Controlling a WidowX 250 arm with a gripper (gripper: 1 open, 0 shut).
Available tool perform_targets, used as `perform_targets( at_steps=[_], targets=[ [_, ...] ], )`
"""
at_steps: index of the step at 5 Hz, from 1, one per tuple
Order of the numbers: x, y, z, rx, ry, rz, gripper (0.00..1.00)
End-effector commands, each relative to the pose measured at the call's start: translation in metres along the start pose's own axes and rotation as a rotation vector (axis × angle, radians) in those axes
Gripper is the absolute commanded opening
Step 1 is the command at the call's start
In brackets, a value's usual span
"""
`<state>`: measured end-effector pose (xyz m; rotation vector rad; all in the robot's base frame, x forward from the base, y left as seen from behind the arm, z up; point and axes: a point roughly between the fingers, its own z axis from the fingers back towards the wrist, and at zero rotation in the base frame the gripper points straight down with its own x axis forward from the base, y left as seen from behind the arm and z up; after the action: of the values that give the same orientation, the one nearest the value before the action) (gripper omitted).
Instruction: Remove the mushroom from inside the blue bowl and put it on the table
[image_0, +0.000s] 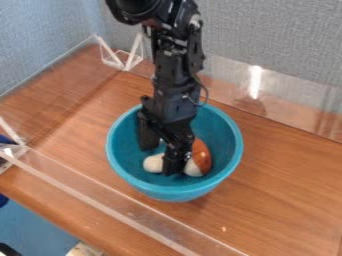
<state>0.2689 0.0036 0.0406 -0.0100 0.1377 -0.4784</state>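
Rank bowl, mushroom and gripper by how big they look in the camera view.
1. Bowl, clearly the largest
2. Gripper
3. Mushroom, smallest, though the gripper partly hides it

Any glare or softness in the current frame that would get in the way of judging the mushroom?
Camera view: a bright glare streak on the clear acrylic wall behind, away from the small orange-capped toy mushroom; the round teal-blue plastic bowl is shadowed inside; the black fingers lack contrast and detail, merging into one dark shape over the mushroom's middle; fine edges look soft at this small size.
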Motion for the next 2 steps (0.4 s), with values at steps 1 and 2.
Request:
perform_targets(
  at_steps=[1, 2],
  targets=[
    [0.0038, 0.0049, 0.0081, 0.015, -0.036, 0.005, 0.0],
    [0.0028, 0.0045, 0.0117, 0.016, -0.041, -0.007, 0.0]
  ],
)
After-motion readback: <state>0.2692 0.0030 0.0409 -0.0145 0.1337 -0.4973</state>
